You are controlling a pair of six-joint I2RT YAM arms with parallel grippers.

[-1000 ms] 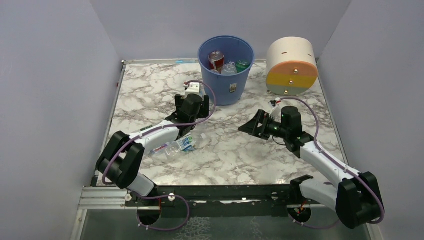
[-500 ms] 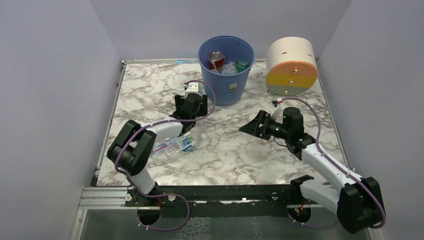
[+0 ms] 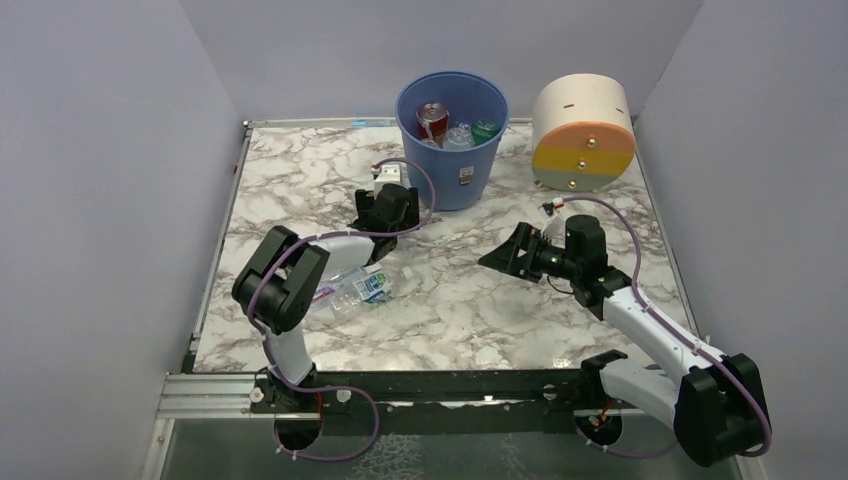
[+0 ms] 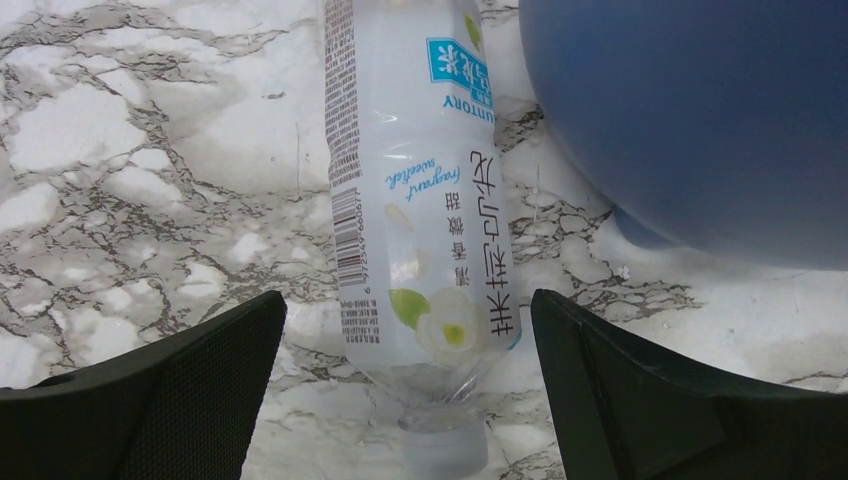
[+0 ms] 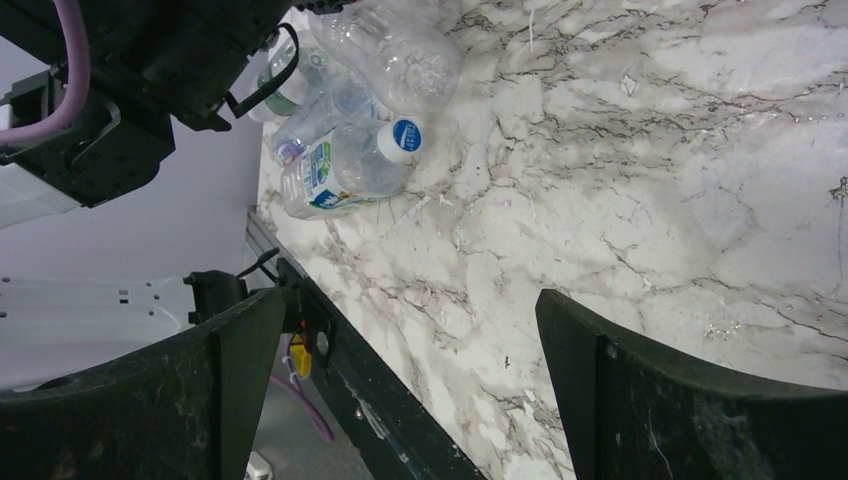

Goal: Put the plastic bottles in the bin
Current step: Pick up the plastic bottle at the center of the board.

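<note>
Clear bottle (image 4: 420, 200) between spread fingers (image 4: 200, 380) of the left tool (image 4: 408, 305), beside the bin (image 4: 700, 120).

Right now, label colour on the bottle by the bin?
The label is white with blue print; left wrist view shows it best.

One blue bin (image 3: 455, 185) stands at upper middle of the top view. One red can and two bottles (image 3: 459, 135) show over its rim: one clear, one green-capped. One cream drum (image 3: 583, 130) sits at upper right. One white-labelled bottle (image 4: 425, 200) lies on its side at the centre of the left wrist view. One cluster (image 5: 345, 165) of bottles lies at upper left of the right wrist view, at least three; the exact number is hard to tell. Two arms, the left arm (image 3: 300, 270) and the right arm (image 3: 640, 320), share one marble counter (image 3: 480, 320).
</note>
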